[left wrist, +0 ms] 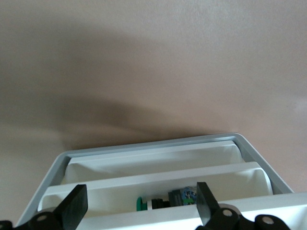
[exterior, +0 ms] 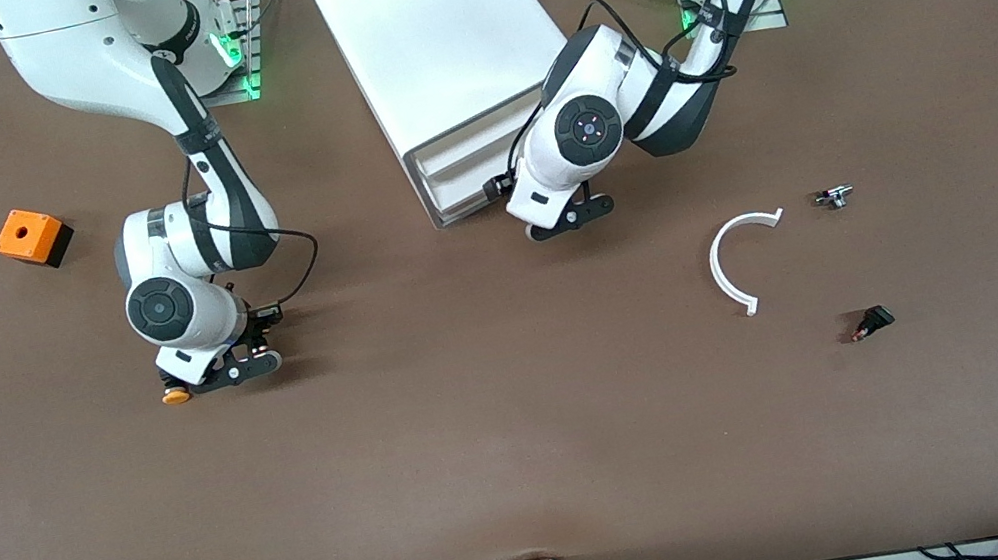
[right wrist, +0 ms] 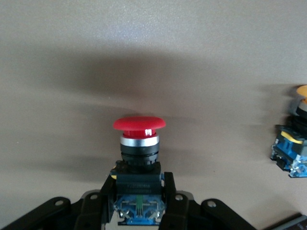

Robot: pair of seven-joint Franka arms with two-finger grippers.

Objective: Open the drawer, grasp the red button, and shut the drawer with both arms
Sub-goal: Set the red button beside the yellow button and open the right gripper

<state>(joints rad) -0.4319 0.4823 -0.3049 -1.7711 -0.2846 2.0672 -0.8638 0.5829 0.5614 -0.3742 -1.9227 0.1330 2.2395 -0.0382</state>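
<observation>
**Button in hand, drawer not yet shut**

Toward the right arm's end of the worktop, an orange box (exterior: 29, 237) with a hole sits near the edge where the bases stand. The right gripper (right wrist: 139, 211) is low over the worktop, closed on the black-and-blue body of the button (right wrist: 139, 143), red cap pointing away from the wrist. A yellow-capped button (exterior: 175, 396) stands just beside it. The right arm (exterior: 192, 260) folds down from its base, wrist pointing nearly straight down at the worktop.

At mid-worktop stands the white drawer unit (exterior: 446, 56); the left wrist view shows a drawer (left wrist: 158, 184) pulled out slightly, small parts inside. The left gripper (left wrist: 139, 206), fingers spread wide and holding nothing, faces the drawer front. Opening and grabbing appear done; closing remains.

Toward the left arm's end lie a white curved piece (exterior: 767, 219) and two small parts.
</observation>
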